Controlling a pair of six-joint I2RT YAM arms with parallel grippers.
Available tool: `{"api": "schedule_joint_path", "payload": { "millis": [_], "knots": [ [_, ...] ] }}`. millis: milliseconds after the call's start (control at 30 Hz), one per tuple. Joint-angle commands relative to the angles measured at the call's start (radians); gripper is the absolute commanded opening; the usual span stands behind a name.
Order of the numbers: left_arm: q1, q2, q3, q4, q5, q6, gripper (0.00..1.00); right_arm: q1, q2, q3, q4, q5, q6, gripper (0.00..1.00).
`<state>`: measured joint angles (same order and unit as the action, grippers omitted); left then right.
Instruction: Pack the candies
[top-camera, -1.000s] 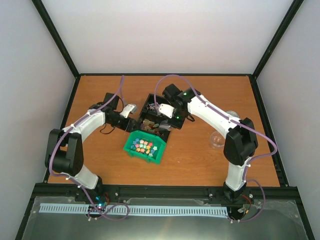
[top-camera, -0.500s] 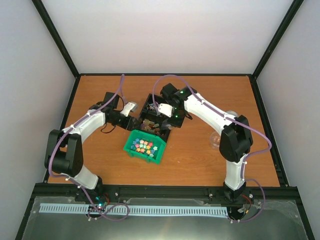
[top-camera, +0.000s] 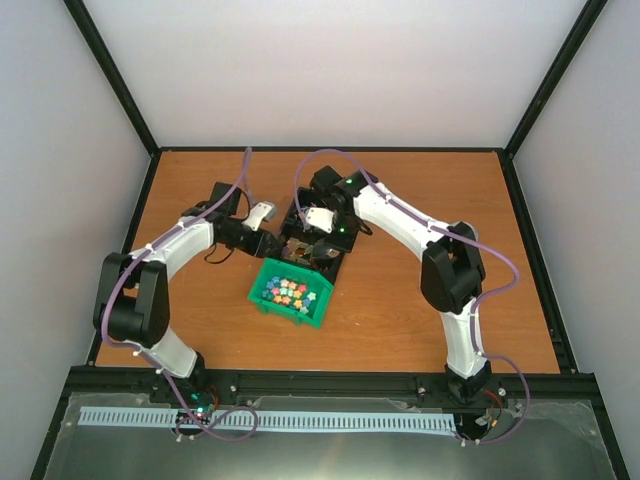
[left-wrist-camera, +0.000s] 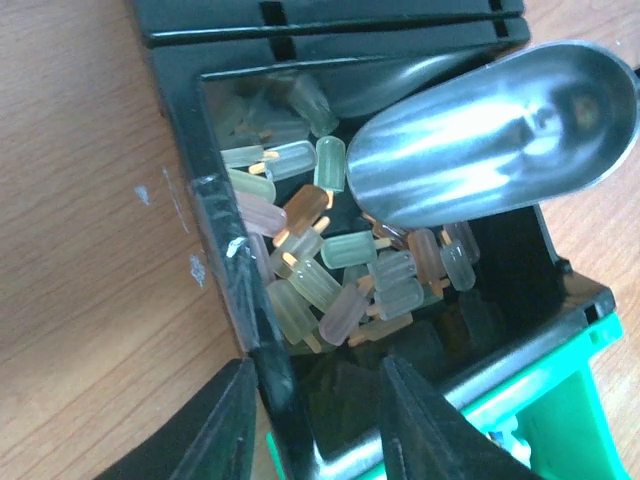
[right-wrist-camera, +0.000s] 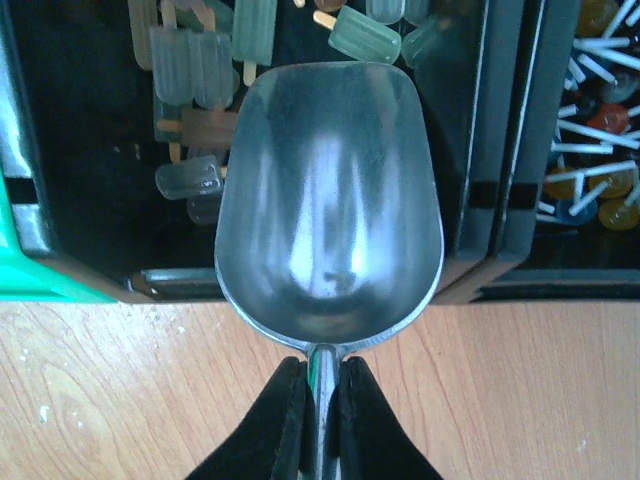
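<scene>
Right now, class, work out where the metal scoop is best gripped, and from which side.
Grip the metal scoop by its thin handle stem at the bowl's narrow closed end, coming from behind it. The bowl is wide, smooth and curved, and its open mouth must face the candies. The right gripper is shut there.

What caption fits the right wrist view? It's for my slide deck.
Right gripper holds an empty metal scoop over a black bin of popsicle-shaped candies.
</scene>
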<state>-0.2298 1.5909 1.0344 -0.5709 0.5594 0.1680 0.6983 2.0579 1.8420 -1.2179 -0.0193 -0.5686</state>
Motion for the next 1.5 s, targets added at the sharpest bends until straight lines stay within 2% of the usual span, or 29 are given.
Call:
{"api": "schedule_joint_path", "payload": {
  "millis": [0,233,633,900,1100,1467],
  "knots": [
    [-0.007,0.059,0.048,0.03,0.018,0.009,0.33,0.003,0.066,-0.008,-0.013,-0.021,-0.004,0.03],
    [-0.009,0.111,0.069,0.041,0.04,0.018,0.16,0.003,0.082,-0.05,0.057,-0.086,-0.004,0.03],
    [-0.013,0.135,0.067,0.029,0.068,0.04,0.01,0.002,0.056,-0.191,0.338,-0.211,0.09,0.03],
    [-0.011,0.129,0.06,0.013,0.096,0.015,0.01,0.0,-0.053,-0.331,0.605,-0.291,0.198,0.03],
    [-0.007,0.145,0.075,0.005,0.074,-0.018,0.01,-0.01,-0.181,-0.506,0.839,-0.352,0.254,0.03],
    [0.032,0.149,0.088,0.004,0.02,-0.061,0.01,-0.088,-0.342,-0.71,1.057,-0.438,0.313,0.03]
  ]
}}
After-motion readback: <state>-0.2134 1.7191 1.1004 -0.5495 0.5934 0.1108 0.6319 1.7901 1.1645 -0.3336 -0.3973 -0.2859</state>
